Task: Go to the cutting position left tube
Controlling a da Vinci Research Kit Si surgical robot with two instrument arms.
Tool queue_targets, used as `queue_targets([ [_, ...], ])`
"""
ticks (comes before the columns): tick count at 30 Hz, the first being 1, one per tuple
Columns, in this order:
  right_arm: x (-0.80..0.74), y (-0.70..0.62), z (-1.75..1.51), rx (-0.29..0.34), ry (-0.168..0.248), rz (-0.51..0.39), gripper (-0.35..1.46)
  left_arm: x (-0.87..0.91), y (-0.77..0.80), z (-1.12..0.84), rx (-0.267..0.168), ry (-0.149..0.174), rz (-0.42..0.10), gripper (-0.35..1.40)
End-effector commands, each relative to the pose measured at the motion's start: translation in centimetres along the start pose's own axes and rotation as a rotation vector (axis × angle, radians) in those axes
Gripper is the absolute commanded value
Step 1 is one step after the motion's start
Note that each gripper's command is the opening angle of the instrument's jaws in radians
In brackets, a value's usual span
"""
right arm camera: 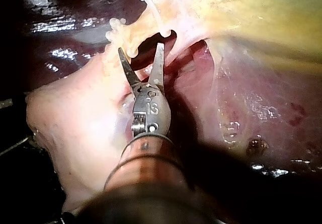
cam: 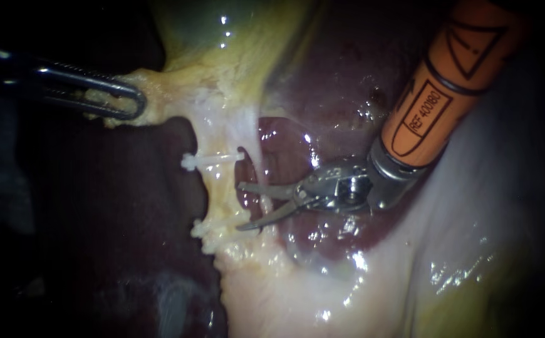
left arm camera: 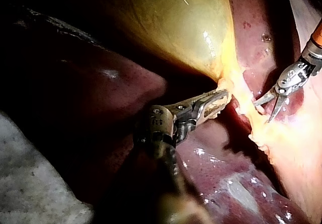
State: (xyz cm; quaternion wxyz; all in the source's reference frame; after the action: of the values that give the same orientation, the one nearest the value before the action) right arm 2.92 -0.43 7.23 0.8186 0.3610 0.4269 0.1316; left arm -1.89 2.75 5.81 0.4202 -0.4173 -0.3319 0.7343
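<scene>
The left tube (cam: 220, 193) is a pale yellowish strand running down from the gallbladder (cam: 235, 37). It carries a white clip (cam: 213, 159) above and another clip (cam: 215, 225) below. My right instrument (cam: 239, 206), on an orange shaft, has thin blades standing open just right of the tube, level with the stretch between the clips. A thinner right strand (cam: 261, 201) lies within their gap. In the right wrist view its blades (right arm camera: 140, 48) point at the tube (right arm camera: 137, 31). My left instrument (cam: 119, 97) is shut on fatty tissue at the gallbladder's neck (left arm camera: 224, 90), pulling it leftward.
Dark red liver (cam: 347, 75) lies behind and under the blades. Pale tissue (cam: 297, 294) spreads below the lower clip. In the left wrist view a liver lobe (left arm camera: 100, 83) bulges beside my left instrument's shaft.
</scene>
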Motion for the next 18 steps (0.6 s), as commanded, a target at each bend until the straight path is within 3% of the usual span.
queue_targets([
  [1,0.01,0.02,0.02,-0.001,0.000,0.001,1.31,0.00,0.00,0.00,0.000,0.000,0.000,-0.35],
  [18,0.19,0.15,0.54,0.025,0.014,0.030,1.31,-0.01,0.00,0.02,0.001,0.001,0.000,-0.35],
])
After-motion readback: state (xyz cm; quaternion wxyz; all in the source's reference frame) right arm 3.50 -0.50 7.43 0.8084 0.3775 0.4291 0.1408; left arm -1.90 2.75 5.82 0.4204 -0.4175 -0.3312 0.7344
